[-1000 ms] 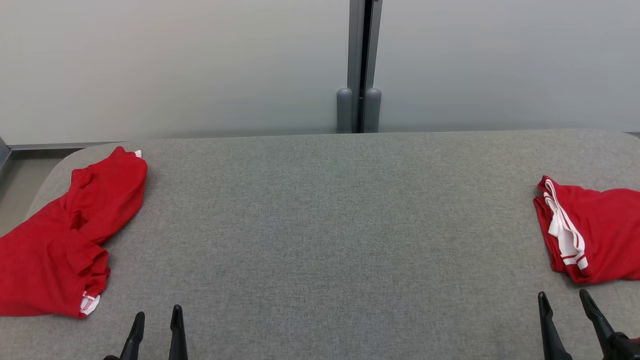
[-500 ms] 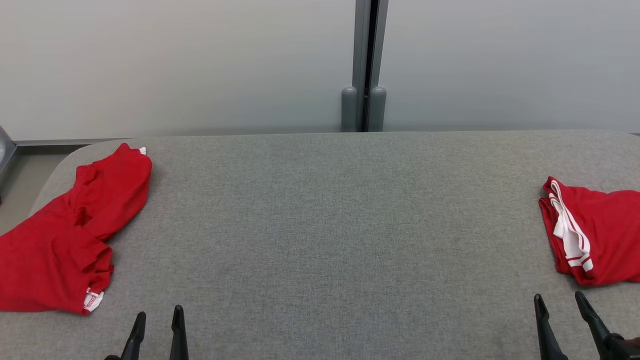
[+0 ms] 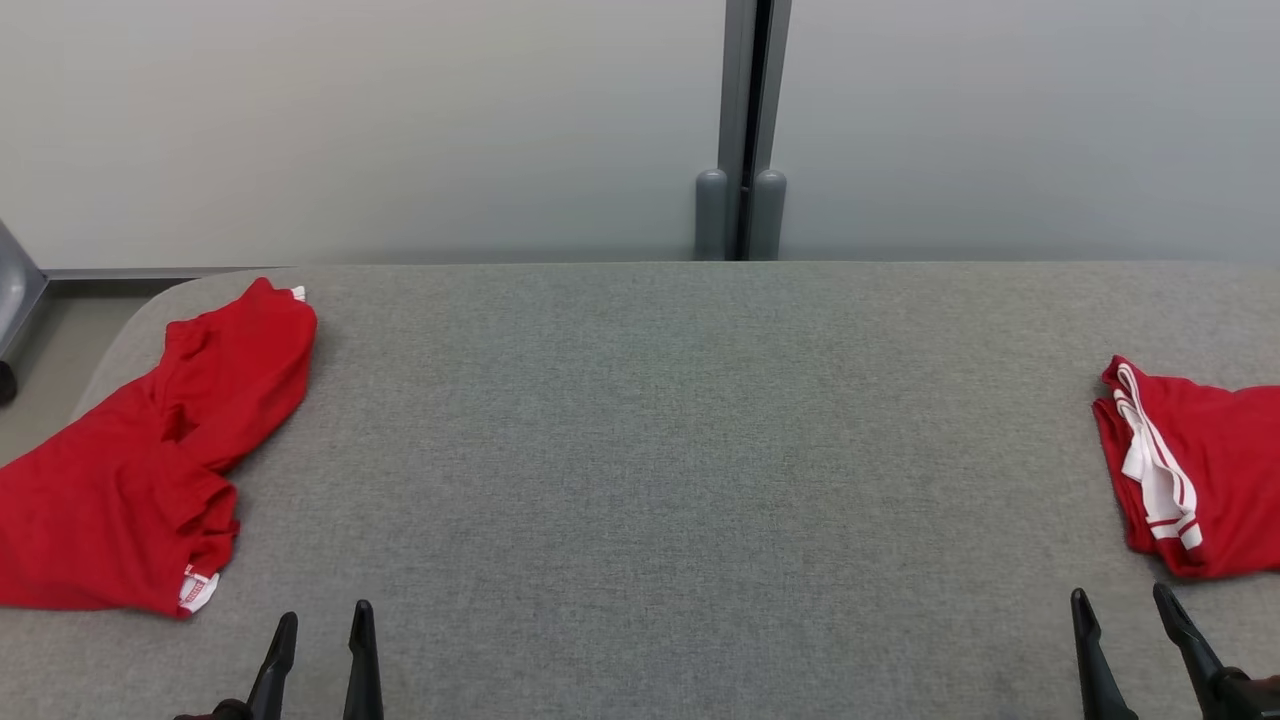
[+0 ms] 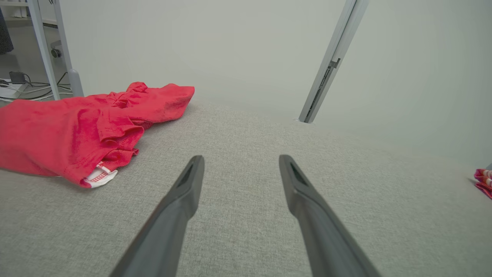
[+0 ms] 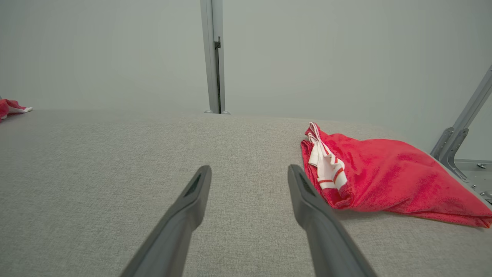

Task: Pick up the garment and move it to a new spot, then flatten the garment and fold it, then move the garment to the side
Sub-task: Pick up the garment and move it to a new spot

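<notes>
Garments lie at both ends of the grey padded table (image 3: 660,430), and its whole middle stretch is bare fabric. At the table's left end I see the crumpled garment (image 3: 120,480), plain red and rumpled. One part reaches towards the table's far left corner, the bulk spreads over the left edge, and a small white label shows at its near hem. My left gripper (image 3: 324,615) hovers at the table's near edge, jaws wide apart and empty. The crumpled garment sits just beside it, further towards the table's left end and a little further in, not touching either finger. At the table's right end lies the folded garment (image 3: 1215,470), red with white striped trim along the side that faces the table's middle. My right gripper (image 3: 1120,595) is also at the near edge, jaws spread and holding nothing. The folded garment's near corner lies close beyond its fingertips, and I see a gap between them.
</notes>
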Motion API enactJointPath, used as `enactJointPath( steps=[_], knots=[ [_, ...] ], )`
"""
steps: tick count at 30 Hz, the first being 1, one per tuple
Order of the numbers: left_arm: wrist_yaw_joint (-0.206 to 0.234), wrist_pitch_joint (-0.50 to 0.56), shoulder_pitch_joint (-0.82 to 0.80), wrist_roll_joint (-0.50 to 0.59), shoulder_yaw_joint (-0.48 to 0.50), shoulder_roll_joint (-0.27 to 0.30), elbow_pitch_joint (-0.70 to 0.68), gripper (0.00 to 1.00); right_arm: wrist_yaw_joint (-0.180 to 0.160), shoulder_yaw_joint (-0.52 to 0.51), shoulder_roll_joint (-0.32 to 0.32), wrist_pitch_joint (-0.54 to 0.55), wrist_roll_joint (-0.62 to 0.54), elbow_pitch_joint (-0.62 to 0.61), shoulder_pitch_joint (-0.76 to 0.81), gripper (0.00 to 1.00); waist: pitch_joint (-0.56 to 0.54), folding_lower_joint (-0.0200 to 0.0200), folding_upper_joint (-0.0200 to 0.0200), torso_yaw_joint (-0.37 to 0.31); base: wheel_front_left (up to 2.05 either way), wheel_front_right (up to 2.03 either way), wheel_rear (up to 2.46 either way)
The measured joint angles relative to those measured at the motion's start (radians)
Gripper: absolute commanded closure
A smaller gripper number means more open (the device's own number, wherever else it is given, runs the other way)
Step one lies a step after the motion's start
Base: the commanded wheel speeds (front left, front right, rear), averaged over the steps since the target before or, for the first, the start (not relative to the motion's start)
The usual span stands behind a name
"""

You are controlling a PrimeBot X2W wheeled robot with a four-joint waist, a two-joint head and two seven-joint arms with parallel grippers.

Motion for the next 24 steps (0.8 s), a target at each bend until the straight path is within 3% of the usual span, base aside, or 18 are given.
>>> enactJointPath(
  steps=[6, 18, 24],
  knots=[
    [0.000, 0.000, -0.016, 0.007, -0.011, 0.000, 0.008, 0.00, 0.000, -0.002, 0.000, 0.000, -0.002, -0.010, 0.019, 0.00, -0.001, 0.0000, 0.0000, 0.066, 0.00, 0.00, 0.00],
    [-0.004, 0.000, 0.001, 0.010, 0.011, 0.000, 0.017, 0.00, 0.000, 0.097, 0.000, 0.000, 0.002, -0.002, 0.003, 0.00, -0.018, 0.0000, 0.0000, 0.363, 0.00, 0.00, 0.00],
    [-0.002, 0.000, 0.011, 0.008, 0.021, 0.000, 0.011, 0.00, 0.000, 0.130, 0.001, 0.000, -0.005, 0.004, -0.020, 0.00, -0.023, 0.0000, 0.0000, 0.435, 0.00, 0.00, 0.00]
  ],
)
